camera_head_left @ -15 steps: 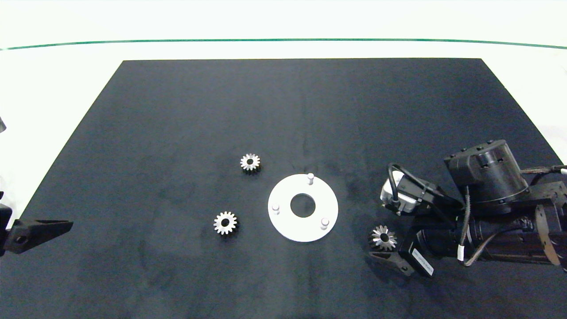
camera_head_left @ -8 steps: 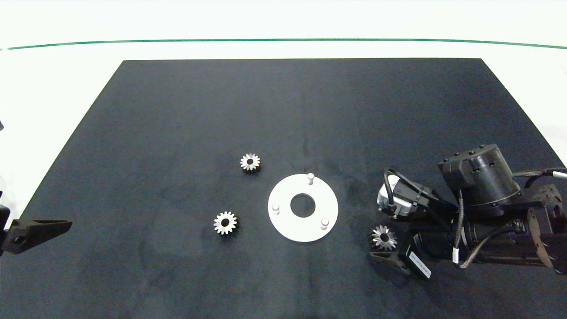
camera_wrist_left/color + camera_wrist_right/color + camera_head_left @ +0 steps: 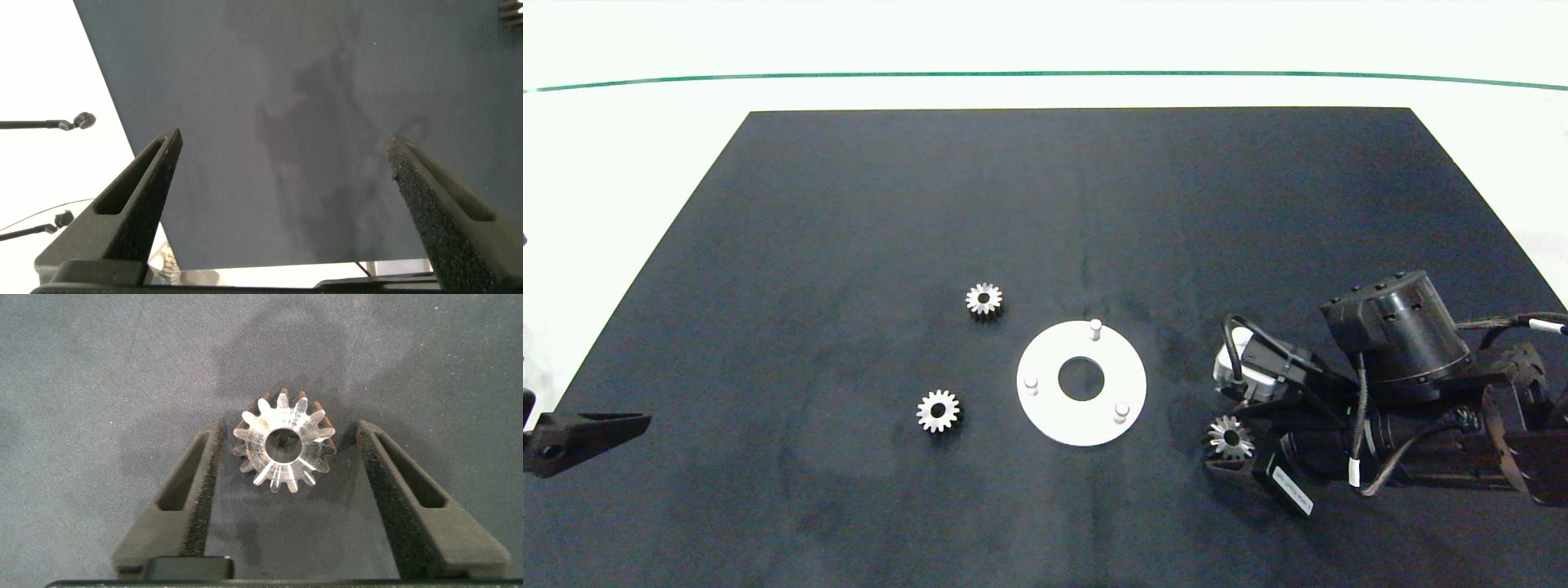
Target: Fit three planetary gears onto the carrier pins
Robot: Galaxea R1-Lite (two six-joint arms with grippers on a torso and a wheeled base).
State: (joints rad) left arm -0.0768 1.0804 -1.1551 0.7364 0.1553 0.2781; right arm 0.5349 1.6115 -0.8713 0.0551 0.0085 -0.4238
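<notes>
So the right gripper [image 3: 1232, 457] is down low at the near right of the tabletop [image 3: 1045, 188], right next to the white disc [image 3: 1081, 383], and its fingers [image 3: 192, 490] sit spread on either side of one planetary gear [image 3: 284, 441]. In the right wrist view there's a clear gap between each pad and the teeth, so it's straddling the gear, not pinching it, and the gear lies flat on the dark mat with its centre hole facing up. The other two gears are over on the left side of the disc: one [image 3: 984, 299] sits a bit farther back, near the disc's far-left edge, and the other [image 3: 938, 411] is closer to the near side, further left. Both lie flat and apart from the disc. All three carrier pins [image 3: 1095, 328] stand bare on the disc, one at the far edge, one at the left [image 3: 1031, 382], one at the near right [image 3: 1121, 409]. The left gripper [image 3: 596, 428] is parked way off at the near left edge, fingers [image 3: 139, 200] wide apart with nothing between them, well away from everything.
</notes>
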